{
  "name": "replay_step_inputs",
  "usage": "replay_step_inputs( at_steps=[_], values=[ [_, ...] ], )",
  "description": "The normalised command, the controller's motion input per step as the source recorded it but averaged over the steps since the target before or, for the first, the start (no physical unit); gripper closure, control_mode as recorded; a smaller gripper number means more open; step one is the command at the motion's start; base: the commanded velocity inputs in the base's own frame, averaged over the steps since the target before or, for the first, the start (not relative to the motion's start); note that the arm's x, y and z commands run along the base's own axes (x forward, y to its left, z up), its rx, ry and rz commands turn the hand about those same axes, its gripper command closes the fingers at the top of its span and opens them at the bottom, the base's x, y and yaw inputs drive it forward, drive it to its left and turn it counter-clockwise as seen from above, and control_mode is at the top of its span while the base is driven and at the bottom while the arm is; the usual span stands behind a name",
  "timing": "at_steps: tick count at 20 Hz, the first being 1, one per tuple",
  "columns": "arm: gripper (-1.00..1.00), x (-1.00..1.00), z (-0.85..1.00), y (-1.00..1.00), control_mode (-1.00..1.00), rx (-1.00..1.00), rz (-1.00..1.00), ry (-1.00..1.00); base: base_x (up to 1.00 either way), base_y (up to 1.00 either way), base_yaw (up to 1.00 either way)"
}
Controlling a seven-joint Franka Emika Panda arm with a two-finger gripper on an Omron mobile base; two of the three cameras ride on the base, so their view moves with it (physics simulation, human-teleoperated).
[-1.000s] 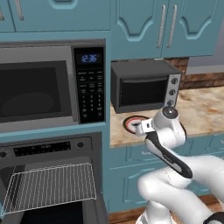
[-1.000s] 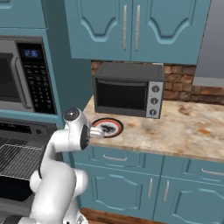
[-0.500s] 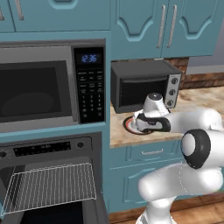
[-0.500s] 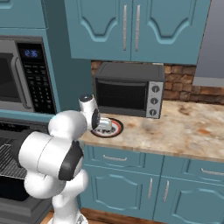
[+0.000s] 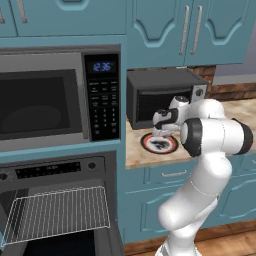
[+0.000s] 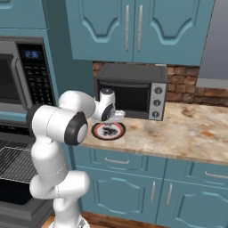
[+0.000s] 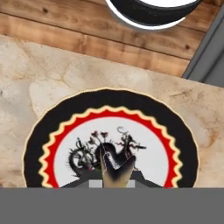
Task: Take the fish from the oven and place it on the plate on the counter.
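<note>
The counter [image 6: 187, 133] is a beige-and-brown marbled stone slab with a thick edge, set over teal cabinets [image 6: 133, 187] with a brick backsplash [image 6: 196, 91] behind. A small black toaster oven [image 6: 131, 91] stands at the far side of the counter. A keypad microwave [image 5: 60, 100] is built in at left. Below it sits the oven [image 5: 55, 200], grey steel, its door down and its wire rack [image 5: 57, 212] bare.

The plate [image 6: 108, 131] lies flat on the counter just in front of the toaster oven. It is round, with a dark outer band, a red scalloped ring edged in yellow and a white centre carrying a dark blotchy motif [image 7: 105, 151].

The fingers [image 7: 114, 173] hang directly over the plate centre. A tapered dark-and-tan piece, apparently the fish [image 7: 113, 168], shows between them, so they appear clamped on it.
</note>
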Motion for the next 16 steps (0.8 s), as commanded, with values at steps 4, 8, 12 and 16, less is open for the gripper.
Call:
replay_step_inputs(
  at_steps=[4, 8, 12, 16],
  values=[
    [1.00, -0.12, -0.07, 0.00, -1.00, 0.00, 0.34, 0.00, 0.00, 0.00, 0.00],
    [1.00, -0.05, -0.01, 0.00, -1.00, 0.00, 0.33, 0.00, 0.00, 0.00, 0.00],
    [1.00, 0.00, -0.35, 0.00, -1.00, -0.02, 0.22, 0.01, 0.00, 0.00, 0.00],
    [1.00, -0.01, -0.60, -0.09, -1.00, 0.00, 0.10, 0.00, 0.00, 0.00, 0.00]
  ],
)
